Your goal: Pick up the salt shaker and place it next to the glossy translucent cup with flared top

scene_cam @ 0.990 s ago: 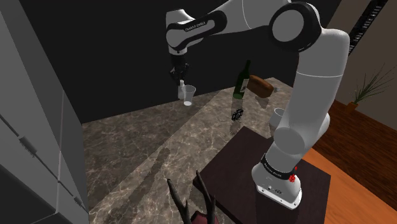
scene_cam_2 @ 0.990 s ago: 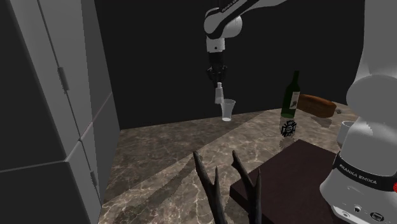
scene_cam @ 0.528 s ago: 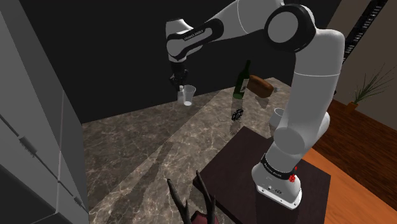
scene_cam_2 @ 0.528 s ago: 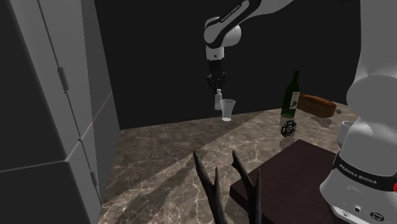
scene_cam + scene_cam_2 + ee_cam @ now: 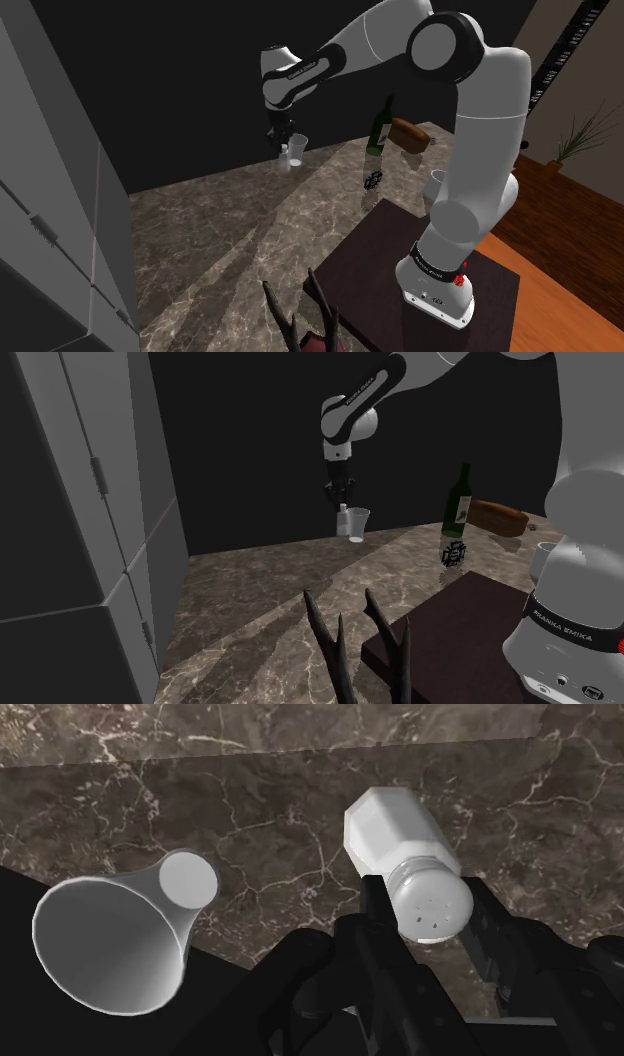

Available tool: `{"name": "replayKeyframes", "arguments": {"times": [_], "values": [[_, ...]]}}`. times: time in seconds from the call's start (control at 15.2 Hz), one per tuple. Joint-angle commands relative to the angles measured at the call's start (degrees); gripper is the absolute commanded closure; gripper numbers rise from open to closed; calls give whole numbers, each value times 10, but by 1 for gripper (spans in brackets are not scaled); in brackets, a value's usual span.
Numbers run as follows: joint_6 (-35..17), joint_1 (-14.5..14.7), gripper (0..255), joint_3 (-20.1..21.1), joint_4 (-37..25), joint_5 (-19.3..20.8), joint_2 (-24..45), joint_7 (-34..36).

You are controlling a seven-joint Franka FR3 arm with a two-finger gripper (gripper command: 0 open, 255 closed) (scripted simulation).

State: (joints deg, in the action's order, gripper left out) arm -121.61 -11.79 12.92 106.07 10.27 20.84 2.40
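The salt shaker point(image 5: 396, 847) is white with a rounded, perforated cap, and my gripper point(image 5: 431, 920) is shut on that cap. It hangs from the fingers a little above the marble counter point(image 5: 250, 814). In the shoulder view the shaker point(image 5: 284, 160) sits under the gripper point(image 5: 279, 143), just left of the translucent flared cup point(image 5: 297, 149). In the second exterior view the shaker point(image 5: 343, 523) hangs below the gripper point(image 5: 341, 507), close to the left of the cup point(image 5: 360, 524). The cup point(image 5: 118, 940) stands upright near the counter's back edge.
A green wine bottle point(image 5: 379, 128) and a brown loaf point(image 5: 410, 134) stand further right along the counter, with a white mug point(image 5: 438, 183) by the stand. Dark antler-like prongs point(image 5: 340, 642) rise at the front. Grey cabinets point(image 5: 90, 522) line the left; a black area lies behind.
The gripper has come down with the shaker and shifted slightly left in both exterior views, ending low beside the cup. The cup and the other things have stayed put.
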Motion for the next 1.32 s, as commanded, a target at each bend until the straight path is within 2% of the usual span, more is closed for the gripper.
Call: {"name": "replayKeyframes", "arguments": {"times": [0.0, 1.06, 1.25], "values": [[-14, 0, 255, -1, 7, 3, 7, 3], [-108, 9, 255, -15, 26, 30, 84, 25], [-112, 10, 255, -16, 26, 32, 88, 26]]}}
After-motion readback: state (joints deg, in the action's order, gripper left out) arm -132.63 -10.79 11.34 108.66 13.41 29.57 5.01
